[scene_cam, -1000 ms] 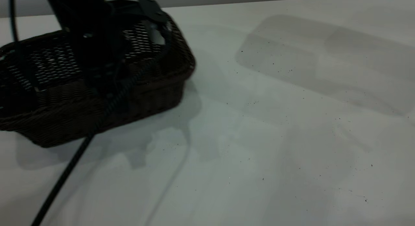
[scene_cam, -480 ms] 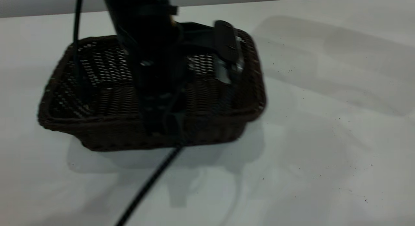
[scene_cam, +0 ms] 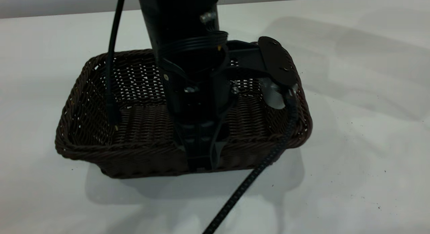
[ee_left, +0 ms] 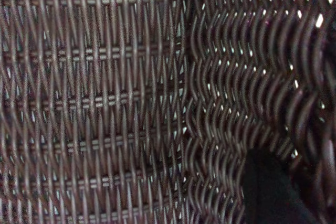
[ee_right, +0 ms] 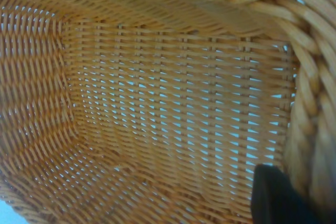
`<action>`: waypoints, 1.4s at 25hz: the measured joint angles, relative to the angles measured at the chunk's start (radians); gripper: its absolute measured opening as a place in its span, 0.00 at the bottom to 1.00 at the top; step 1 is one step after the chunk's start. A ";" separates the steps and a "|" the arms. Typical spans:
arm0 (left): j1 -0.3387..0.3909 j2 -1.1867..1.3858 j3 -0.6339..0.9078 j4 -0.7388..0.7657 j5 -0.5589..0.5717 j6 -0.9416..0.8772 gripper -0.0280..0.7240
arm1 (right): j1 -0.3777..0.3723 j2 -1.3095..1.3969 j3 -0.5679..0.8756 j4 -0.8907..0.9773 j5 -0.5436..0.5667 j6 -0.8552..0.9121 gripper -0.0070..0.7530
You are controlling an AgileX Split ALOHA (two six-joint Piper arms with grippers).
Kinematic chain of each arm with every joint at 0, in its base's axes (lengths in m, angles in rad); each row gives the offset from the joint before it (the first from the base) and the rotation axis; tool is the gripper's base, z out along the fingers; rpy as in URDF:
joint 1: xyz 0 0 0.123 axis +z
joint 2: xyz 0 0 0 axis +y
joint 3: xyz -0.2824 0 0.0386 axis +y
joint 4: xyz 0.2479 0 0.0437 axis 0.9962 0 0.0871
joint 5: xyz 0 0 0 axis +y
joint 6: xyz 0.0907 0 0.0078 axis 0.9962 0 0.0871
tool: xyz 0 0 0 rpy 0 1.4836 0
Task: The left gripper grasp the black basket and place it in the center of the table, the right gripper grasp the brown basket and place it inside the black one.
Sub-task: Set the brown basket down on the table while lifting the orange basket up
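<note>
Left pincer (scene_cam: 200, 161): clamped on the near long wall of the black basket (scene_cam: 141, 126).
Change: the basket has travelled from the exterior view's left edge toward mid-tabletop (scene_cam: 352, 160); likely near its drop spot.
Brown basket (ee_right: 157, 103): right wrist view looks into it; whether the right pincer (ee_right: 278, 195) grips it cannot be told.
Surface: white, speckled, softly shadowed.
Room: grey wall strip behind.
</note>
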 joint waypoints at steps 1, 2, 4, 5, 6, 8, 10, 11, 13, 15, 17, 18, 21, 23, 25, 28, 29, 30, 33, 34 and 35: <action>0.000 0.000 0.000 0.000 0.000 0.005 0.28 | 0.000 0.000 0.000 0.000 0.000 0.000 0.16; 0.000 0.000 0.000 0.000 0.000 0.005 0.28 | 0.000 0.000 0.000 0.000 0.000 0.000 0.16; 0.000 0.000 0.000 0.000 -0.002 0.005 0.28 | 0.000 0.000 0.000 0.000 0.001 -0.001 0.16; 0.000 0.000 0.000 0.000 -0.002 0.005 0.28 | 0.000 0.000 0.000 0.000 0.001 -0.004 0.16; 0.000 0.000 0.000 0.000 -0.006 0.005 0.28 | 0.000 0.000 0.000 0.000 0.001 -0.005 0.16; 0.000 0.000 0.000 0.001 -0.010 0.005 0.28 | 0.000 0.000 0.000 0.000 0.001 -0.005 0.16; 0.000 0.000 0.000 0.002 -0.013 0.009 0.28 | 0.000 0.000 0.000 0.000 0.001 -0.005 0.16; 0.000 0.000 0.000 0.002 -0.013 0.017 0.28 | 0.000 0.000 0.000 0.000 0.002 -0.005 0.16; 0.000 0.000 0.000 0.003 -0.011 0.032 0.28 | 0.000 0.000 0.000 0.000 0.003 -0.005 0.16; 0.000 0.000 0.000 0.004 -0.011 0.035 0.28 | 0.000 0.000 0.000 0.000 0.003 -0.005 0.16; 0.000 0.000 0.000 0.005 -0.006 0.042 0.28 | 0.000 0.000 0.000 0.000 0.003 -0.005 0.16; 0.000 0.000 0.000 0.007 -0.001 0.055 0.28 | 0.000 0.000 0.000 0.000 0.003 -0.005 0.16; 0.000 0.000 0.000 0.008 0.011 0.076 0.28 | 0.000 0.000 0.000 0.000 0.005 -0.005 0.16; 0.000 0.000 0.000 0.008 0.013 0.087 0.28 | 0.000 0.000 0.000 0.000 0.006 -0.005 0.16; 0.000 0.000 0.000 0.008 0.013 0.087 0.28 | 0.000 0.000 0.000 0.000 0.006 -0.005 0.16; 0.000 0.000 0.000 0.007 0.013 0.087 0.28 | 0.000 0.000 0.000 0.000 0.006 -0.005 0.16; 0.000 0.000 0.000 0.006 0.013 0.087 0.29 | 0.000 0.000 0.000 0.000 0.006 -0.005 0.16; 0.000 0.000 0.000 0.004 0.013 0.088 0.30 | 0.000 0.000 0.000 0.000 0.006 -0.005 0.16; 0.000 0.000 0.000 0.000 0.013 0.091 0.35 | 0.000 0.000 0.000 0.000 0.007 -0.005 0.16; 0.000 0.000 0.000 -0.001 0.013 0.091 0.37 | 0.000 0.000 0.000 0.000 0.007 -0.005 0.16; 0.000 0.000 0.000 -0.005 0.013 0.091 0.40 | 0.000 0.000 0.000 0.000 0.008 -0.005 0.16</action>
